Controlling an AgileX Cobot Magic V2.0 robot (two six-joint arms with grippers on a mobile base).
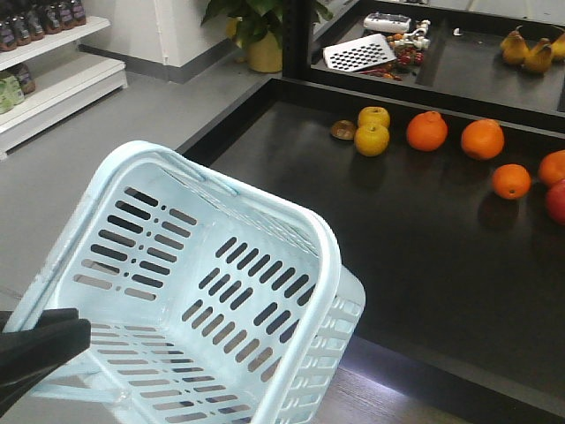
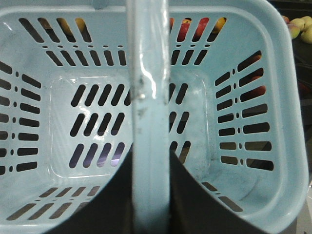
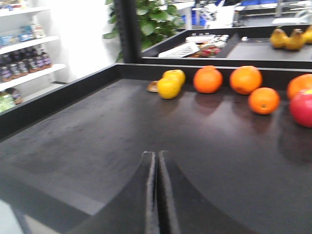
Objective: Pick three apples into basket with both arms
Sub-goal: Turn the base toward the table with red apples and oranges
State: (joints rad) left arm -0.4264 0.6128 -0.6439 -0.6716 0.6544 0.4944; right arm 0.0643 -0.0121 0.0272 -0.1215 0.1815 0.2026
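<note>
The left gripper (image 2: 150,161) squeezes the pale blue slotted plastic basket (image 2: 285,97) by its handle (image 2: 146,73); the right gripper (image 3: 156,155) is closed tight, with a round red apple (image 3: 302,108) at far right.

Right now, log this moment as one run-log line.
left gripper shut on handle | basket empty | right gripper shut, holding nothing, above black table | several apples visible, on table, not yet picked
</note>
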